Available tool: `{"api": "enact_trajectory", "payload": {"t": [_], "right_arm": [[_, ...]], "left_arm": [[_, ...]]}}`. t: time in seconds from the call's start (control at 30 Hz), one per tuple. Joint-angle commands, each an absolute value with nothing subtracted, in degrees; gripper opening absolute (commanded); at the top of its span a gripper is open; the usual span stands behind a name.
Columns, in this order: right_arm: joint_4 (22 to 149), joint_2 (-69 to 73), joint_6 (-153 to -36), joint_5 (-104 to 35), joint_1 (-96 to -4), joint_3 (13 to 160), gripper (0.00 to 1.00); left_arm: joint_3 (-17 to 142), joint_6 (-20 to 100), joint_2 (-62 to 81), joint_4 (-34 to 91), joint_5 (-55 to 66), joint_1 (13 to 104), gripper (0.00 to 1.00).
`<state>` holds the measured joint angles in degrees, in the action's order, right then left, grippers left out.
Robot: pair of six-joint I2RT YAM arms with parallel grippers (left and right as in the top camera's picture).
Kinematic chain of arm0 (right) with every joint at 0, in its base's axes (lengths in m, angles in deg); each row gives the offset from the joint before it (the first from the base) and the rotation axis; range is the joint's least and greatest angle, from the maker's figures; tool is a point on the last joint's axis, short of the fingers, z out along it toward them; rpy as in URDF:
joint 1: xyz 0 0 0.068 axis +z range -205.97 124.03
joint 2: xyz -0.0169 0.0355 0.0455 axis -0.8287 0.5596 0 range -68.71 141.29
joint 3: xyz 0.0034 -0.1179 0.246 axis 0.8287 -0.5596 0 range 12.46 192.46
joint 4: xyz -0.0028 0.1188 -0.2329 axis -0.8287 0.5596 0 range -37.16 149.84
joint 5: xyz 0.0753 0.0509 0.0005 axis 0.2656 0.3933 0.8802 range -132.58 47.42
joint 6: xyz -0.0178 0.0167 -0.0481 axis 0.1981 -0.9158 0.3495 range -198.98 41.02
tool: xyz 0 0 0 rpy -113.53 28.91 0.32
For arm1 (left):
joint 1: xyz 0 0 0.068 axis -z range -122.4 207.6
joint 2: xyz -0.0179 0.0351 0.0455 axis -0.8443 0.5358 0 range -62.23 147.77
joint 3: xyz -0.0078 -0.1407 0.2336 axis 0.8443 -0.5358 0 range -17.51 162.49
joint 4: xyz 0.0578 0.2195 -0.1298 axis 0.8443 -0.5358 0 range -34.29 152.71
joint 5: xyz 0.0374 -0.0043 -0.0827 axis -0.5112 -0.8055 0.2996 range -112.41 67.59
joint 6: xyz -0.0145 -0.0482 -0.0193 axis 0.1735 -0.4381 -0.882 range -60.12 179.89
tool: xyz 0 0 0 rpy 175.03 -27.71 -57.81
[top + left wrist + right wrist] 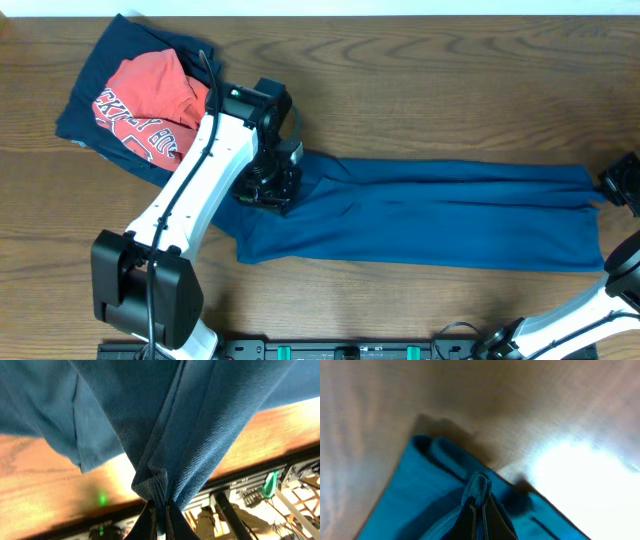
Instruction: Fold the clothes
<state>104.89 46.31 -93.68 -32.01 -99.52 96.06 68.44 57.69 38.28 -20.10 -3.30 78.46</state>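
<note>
The blue T-shirt (430, 215) lies as a long folded band across the wooden table, stretched between both grippers. At the band's left end, my left gripper (270, 192) is shut on a bunched pinch of the fabric (165, 460). The left wrist view shows the cloth gathered between the dark fingertips of that gripper (160, 512). My right gripper (606, 197) holds the band's right end at the table's right edge. In the right wrist view its jaws (479, 507) are shut on a fold of blue cloth (420, 495). A red tee (150, 100) with white lettering lies on a navy garment (105, 65) at the back left.
The red and navy pile sits just behind the left arm (195, 185). Bare wood (450, 90) runs behind the blue band. The table's front edge with dark equipment (330, 350) lies close below the shirt.
</note>
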Motion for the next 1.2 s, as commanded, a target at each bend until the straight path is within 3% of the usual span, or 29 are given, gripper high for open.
{"api": "enact_trajectory", "payload": {"t": [0.0, 0.37, 0.4, 0.43, 0.47, 0.5, 0.53, 0.63, 0.73, 0.87, 1.07, 1.17], "right_arm": [[105.5, 44.5, -95.9, -37.3, -99.9, 96.9, 0.01], [109.9, 44.5, -97.4, -39.6, -100.7, 96.9, 0.01], [110.2, 44.5, -97.4, -39.6, -100.9, 96.9, 0.09], [110.4, 44.5, -97.4, -39.6, -101.0, 96.9, 0.26], [110.4, 44.5, -97.4, -39.6, -101.3, 96.9, 0.44], [110.2, 44.4, -97.4, -39.4, -101.6, 96.9, 0.54], [109.8, 44.4, -97.4, -38.4, -101.9, 97.0, 0.57], [107.6, 44.1, -94.8, -30.1, -103.0, 97.8, 0.58], [103.4, 43.2, -85.5, -10.8, -103.8, 99.6, 0.62], [101.3, 39.8, -82.5, 4.3, -103.6, 102.5, 0.60], [105.1, 32.3, -82.8, 2.3, -103.1, 103.0, 0.58], [109.8, 30.4, -82.8, -3.5, -103.1, 103.0, 0.67]], "left_arm": [[68.3, 57.1, 37.7, -21.0, -3.9, 78.5, 0.06], [68.2, 56.7, 37.7, -21.0, -5.4, 78.5, 0.10], [68.2, 56.6, 37.7, -21.0, -5.4, 78.5, 0.17], [68.2, 56.6, 37.7, -21.1, -5.4, 78.5, 0.37], [68.2, 56.6, 37.7, -21.2, -5.4, 78.5, 0.47], [68.2, 56.6, 37.7, -21.3, -5.4, 78.5, 0.50], [68.2, 56.6, 37.7, -21.2, -5.4, 78.5, 0.52], [68.3, 56.6, 37.7, -21.0, -5.4, 78.5, 0.54], [69.5, 56.6, 37.7, -20.3, -5.4, 78.5, 0.54], [72.7, 56.6, 37.2, -19.0, -5.4, 78.5, 0.55], [71.7, 54.6, 36.6, -13.9, -5.4, 78.5, 0.55], [69.5, 52.9, 36.7, -11.7, -5.4, 78.5, 0.55]]}}
